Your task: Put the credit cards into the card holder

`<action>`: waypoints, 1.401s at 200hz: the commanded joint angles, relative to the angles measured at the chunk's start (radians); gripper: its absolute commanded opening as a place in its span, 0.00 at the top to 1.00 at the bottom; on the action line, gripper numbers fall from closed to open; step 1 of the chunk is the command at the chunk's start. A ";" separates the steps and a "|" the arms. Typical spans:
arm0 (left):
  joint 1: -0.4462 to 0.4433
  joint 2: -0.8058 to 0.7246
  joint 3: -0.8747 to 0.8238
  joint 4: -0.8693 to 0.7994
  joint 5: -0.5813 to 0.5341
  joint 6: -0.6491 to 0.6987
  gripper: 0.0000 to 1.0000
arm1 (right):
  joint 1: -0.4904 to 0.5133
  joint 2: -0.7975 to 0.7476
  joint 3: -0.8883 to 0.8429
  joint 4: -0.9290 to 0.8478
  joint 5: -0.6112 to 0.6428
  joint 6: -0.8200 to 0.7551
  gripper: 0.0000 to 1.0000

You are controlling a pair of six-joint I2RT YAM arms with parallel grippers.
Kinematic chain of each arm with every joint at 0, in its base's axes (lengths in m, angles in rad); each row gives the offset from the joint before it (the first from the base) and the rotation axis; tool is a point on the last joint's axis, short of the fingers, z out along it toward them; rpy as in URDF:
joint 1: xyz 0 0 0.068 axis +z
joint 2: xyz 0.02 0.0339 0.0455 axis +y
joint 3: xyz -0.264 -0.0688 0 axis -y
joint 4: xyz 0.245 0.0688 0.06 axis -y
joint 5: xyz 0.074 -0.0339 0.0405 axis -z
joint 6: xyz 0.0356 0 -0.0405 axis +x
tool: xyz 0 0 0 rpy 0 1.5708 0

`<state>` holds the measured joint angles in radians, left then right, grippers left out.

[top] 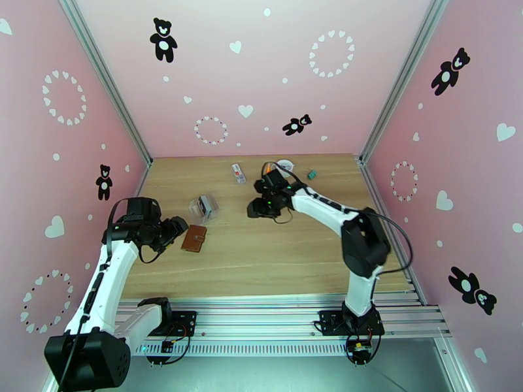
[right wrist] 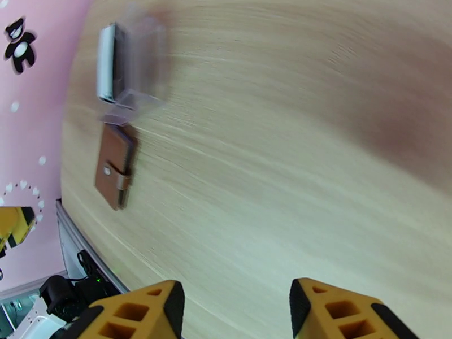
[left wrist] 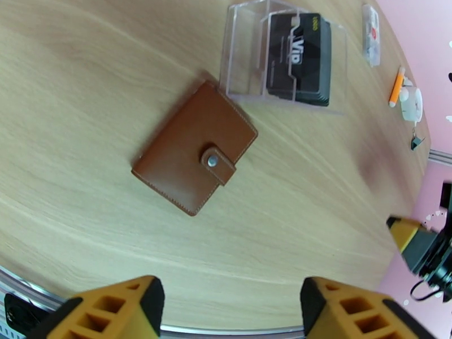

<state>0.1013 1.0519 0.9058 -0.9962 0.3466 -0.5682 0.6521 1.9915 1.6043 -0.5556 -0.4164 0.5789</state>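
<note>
The card holder (top: 194, 238) is a brown leather wallet lying shut on the wooden table, its snap tab fastened. It lies flat in the left wrist view (left wrist: 195, 148) and at the left in the right wrist view (right wrist: 114, 173). The credit cards (left wrist: 299, 57) are a dark stack standing inside a see-through plastic case (left wrist: 248, 52), just beyond the card holder (top: 206, 204) (right wrist: 105, 63). My left gripper (top: 176, 230) (left wrist: 231, 312) hovers just left of the card holder, open and holding nothing. My right gripper (top: 258, 207) (right wrist: 237, 312) hangs open over the table's middle, right of the cards.
A small white-and-red packet (top: 238, 172) (left wrist: 371, 35) lies at the back of the table. Further right are an orange-and-white item (top: 284, 166) (left wrist: 404, 94) and a small green piece (top: 312, 174). Pink walls close in three sides. A metal rail (top: 274, 302) runs along the near edge.
</note>
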 commanded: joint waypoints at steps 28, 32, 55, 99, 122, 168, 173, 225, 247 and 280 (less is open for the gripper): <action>-0.006 0.058 -0.039 0.052 0.014 -0.039 0.32 | 0.046 0.338 0.485 -0.063 -0.082 -0.042 0.46; -0.006 0.063 -0.042 0.061 0.009 -0.043 0.32 | 0.048 0.363 0.524 -0.071 -0.077 -0.039 0.46; -0.006 0.100 -0.044 0.087 0.016 -0.036 0.33 | 0.058 0.485 0.677 -0.068 -0.080 0.007 0.46; 0.003 0.141 -0.031 0.078 -0.017 0.021 0.33 | 0.064 0.595 0.756 0.050 -0.111 0.108 0.48; 0.003 0.155 -0.041 0.093 -0.013 0.014 0.33 | 0.068 0.640 0.799 0.050 -0.133 0.122 0.48; 0.003 0.161 -0.040 0.089 -0.047 0.008 0.33 | 0.070 0.671 0.809 0.031 -0.167 0.136 0.51; 0.003 0.161 -0.041 0.088 -0.047 0.008 0.33 | 0.071 0.674 0.809 0.029 -0.169 0.134 0.51; 0.003 0.187 -0.035 0.079 -0.041 0.019 0.33 | 0.078 0.697 0.816 -0.050 -0.109 0.127 0.64; 0.003 0.188 -0.038 0.085 -0.033 0.021 0.33 | 0.081 0.699 0.818 -0.062 -0.089 0.105 0.68; 0.003 0.199 -0.039 0.087 -0.025 0.025 0.33 | 0.087 0.701 0.819 -0.061 -0.062 0.077 0.75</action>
<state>0.1017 1.2396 0.8711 -0.9112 0.3222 -0.5613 0.7322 2.6492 2.3951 -0.5632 -0.5251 0.6865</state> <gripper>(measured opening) 0.672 0.278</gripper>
